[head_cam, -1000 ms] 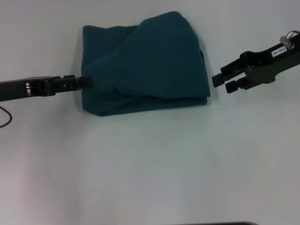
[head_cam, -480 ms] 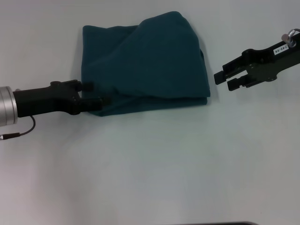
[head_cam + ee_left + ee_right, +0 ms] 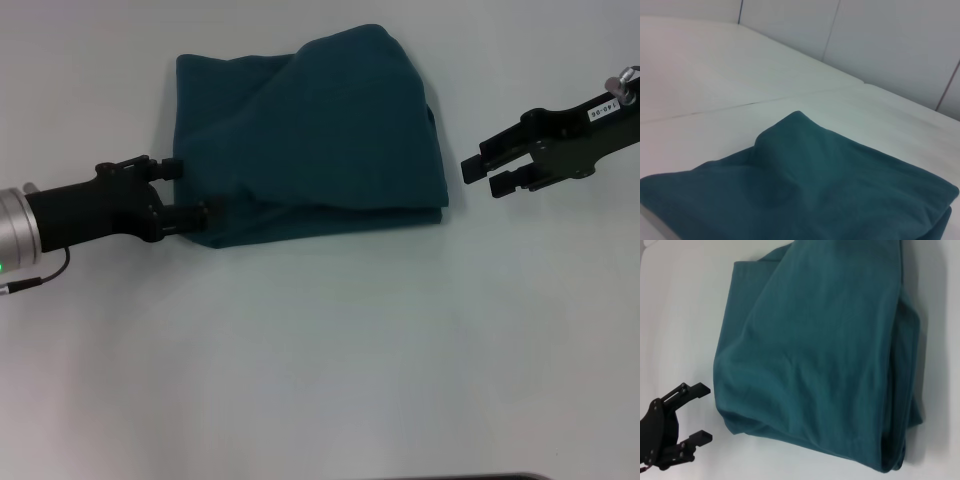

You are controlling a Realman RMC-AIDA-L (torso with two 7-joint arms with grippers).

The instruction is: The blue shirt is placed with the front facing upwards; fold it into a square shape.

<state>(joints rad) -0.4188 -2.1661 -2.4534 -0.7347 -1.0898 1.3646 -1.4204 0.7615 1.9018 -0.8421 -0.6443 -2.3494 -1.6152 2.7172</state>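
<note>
Shirt (image 3: 310, 140) lies mid-desk (image 3: 320, 350), folded into a rumpled block. Soft, light, limp cloth; best pinched at edges or corners. Left gripper (image 3: 190, 190) spread at its left edge; right gripper (image 3: 485, 172) spread, apart.

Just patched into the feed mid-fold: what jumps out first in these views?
The blue shirt dominates, already folded into a thick, roughly square bundle at the far middle of the white table, with a rumpled upper layer. The left hand sits open right at the bundle's near-left corner. The right hand hangs open off the bundle's right edge, clear of the cloth.
</note>
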